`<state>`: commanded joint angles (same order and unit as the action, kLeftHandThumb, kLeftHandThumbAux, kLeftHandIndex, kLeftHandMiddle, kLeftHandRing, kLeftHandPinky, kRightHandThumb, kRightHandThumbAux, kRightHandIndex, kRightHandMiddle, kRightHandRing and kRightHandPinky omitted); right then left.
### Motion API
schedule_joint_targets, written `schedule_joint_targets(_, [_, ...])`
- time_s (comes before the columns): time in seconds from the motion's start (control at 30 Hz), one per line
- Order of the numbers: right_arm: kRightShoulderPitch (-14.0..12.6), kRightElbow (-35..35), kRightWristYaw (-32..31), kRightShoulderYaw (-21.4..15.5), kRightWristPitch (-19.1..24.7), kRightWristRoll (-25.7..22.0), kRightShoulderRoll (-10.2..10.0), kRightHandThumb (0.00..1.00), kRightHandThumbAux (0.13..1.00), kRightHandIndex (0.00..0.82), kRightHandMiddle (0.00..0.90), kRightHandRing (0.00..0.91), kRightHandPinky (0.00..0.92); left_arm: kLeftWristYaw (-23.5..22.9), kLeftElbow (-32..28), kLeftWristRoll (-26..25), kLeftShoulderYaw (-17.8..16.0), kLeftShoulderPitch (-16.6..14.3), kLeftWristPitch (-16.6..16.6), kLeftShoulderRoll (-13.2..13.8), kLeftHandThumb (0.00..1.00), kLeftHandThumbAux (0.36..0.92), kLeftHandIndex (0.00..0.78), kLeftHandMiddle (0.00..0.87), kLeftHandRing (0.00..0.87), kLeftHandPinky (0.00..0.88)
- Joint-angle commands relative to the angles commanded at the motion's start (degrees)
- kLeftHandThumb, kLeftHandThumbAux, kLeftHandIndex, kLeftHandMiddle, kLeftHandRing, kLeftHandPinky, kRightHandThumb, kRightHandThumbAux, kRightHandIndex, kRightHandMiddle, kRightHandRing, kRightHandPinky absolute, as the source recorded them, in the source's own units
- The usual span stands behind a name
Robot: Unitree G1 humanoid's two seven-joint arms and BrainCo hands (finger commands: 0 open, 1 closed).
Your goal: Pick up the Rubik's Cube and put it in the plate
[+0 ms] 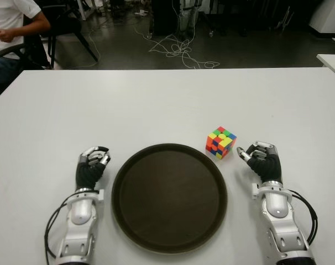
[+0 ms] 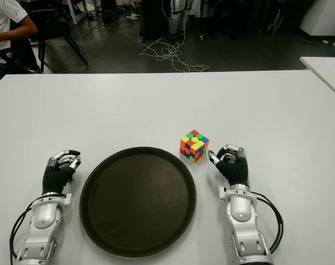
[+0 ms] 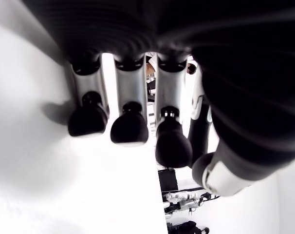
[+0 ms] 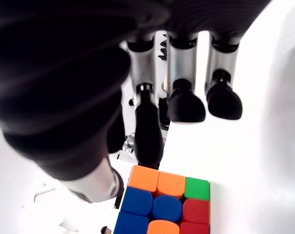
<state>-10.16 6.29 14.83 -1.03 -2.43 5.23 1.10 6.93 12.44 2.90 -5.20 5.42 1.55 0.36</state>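
The Rubik's Cube (image 1: 221,142) stands on the white table (image 1: 156,99), just beyond the far right rim of the round dark brown plate (image 1: 169,197), which holds nothing. My right hand (image 1: 258,157) is on the table a few centimetres to the right of the cube, fingers relaxed and holding nothing. In the right wrist view the cube (image 4: 162,204) sits close to the fingertips (image 4: 186,107) without touching them. My left hand (image 1: 93,163) shows idle to the left of the plate, its fingers (image 3: 129,127) loosely bent over bare table.
A seated person (image 1: 12,27) and a dark chair (image 1: 68,27) are past the table's far left corner. Loose cables (image 1: 178,49) lie on the floor beyond the far edge. Another white table's corner (image 1: 334,62) shows at the far right.
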Motion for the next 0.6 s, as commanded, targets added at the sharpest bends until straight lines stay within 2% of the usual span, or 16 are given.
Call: schedule_joint_targets(0.6, [0.1, 0.6, 0.8, 0.0, -1.4, 0.5, -0.1, 0.345, 0.841, 0.715, 0.814, 0.821, 0.807, 0.2, -0.6, 0.2, 0.1, 0.2, 0.0, -0.1, 0.710, 0.706, 0.443, 0.803, 0.819, 0.795])
